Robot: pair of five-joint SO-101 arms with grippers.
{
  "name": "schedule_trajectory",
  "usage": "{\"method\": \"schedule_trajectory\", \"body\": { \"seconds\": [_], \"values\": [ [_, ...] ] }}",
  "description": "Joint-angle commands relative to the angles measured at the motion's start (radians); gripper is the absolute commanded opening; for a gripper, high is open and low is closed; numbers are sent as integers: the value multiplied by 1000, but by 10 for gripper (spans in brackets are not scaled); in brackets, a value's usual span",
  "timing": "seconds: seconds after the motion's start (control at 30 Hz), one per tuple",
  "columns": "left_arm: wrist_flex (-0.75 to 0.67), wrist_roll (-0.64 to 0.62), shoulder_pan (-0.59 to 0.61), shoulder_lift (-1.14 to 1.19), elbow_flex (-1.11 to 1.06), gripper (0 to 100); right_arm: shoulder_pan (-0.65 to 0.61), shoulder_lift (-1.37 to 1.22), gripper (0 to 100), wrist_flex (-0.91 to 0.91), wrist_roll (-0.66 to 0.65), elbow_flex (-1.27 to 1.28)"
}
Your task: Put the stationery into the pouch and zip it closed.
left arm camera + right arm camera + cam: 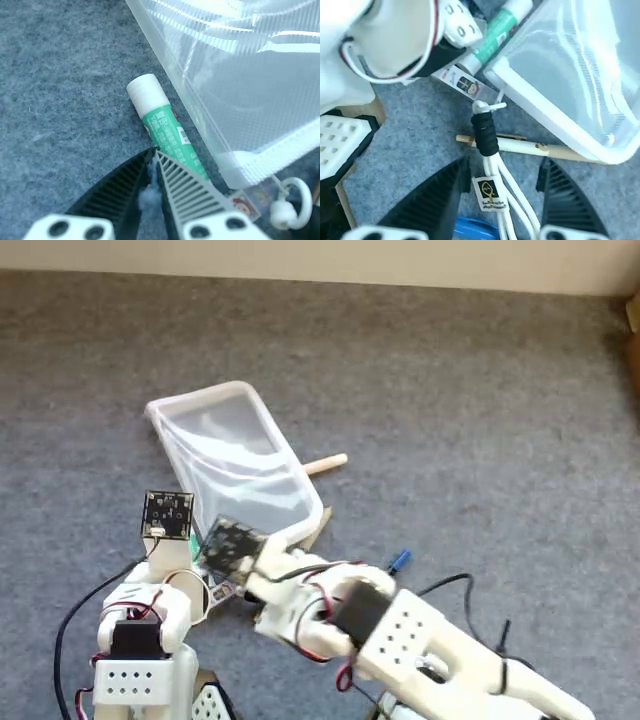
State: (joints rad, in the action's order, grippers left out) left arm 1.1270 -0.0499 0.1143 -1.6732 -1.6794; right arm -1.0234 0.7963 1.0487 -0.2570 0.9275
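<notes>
A clear zip pouch (pixel 232 452) lies flat on the grey carpet, its zipper end towards the arms. Beside its long edge lies a green glue stick (pixel 166 131) with a white cap. My left gripper (pixel 154 156) is shut, its tips touching the stick's side. The looped end of a white cord rests at the pouch's near corner. My right gripper (pixel 503 168) is open above the white cord with a black wrap (pixel 485 134) and a wooden pen (pixel 536 147), which lies along the pouch's (pixel 570 65) short edge. The glue stick (pixel 496 33) lies beyond, under the left arm (pixel 385 45).
A wooden stick end (pixel 326 464) pokes out from the pouch's right side. A small blue item (pixel 400 561) lies right of the right arm (pixel 400 635). A paper tag (pixel 490 193) hangs on the cord. Carpet spreads open behind and to the right.
</notes>
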Motion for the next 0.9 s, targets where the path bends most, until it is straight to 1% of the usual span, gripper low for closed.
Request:
{"method": "schedule_trajectory", "body": {
  "seconds": [0.0, 0.1, 0.2, 0.53, 0.73, 0.87],
  "values": [
    [6, 5, -12, -13, -24, 5, -42, -58, 202, -94, 12, -8],
    [6, 5, -12, -13, -24, 5, -39, -119, 202, -162, 61, 1],
    [6, 5, -12, -13, -24, 5, -39, -173, 202, -206, 68, 5],
    [6, 5, -12, -13, -24, 5, -38, -246, 202, -219, 72, 5],
    [6, 5, -12, -13, -24, 5, -38, -277, 202, -297, 74, 67],
    [6, 5, -12, -13, -24, 5, -38, -277, 202, -297, 74, 79]
  ]
}}
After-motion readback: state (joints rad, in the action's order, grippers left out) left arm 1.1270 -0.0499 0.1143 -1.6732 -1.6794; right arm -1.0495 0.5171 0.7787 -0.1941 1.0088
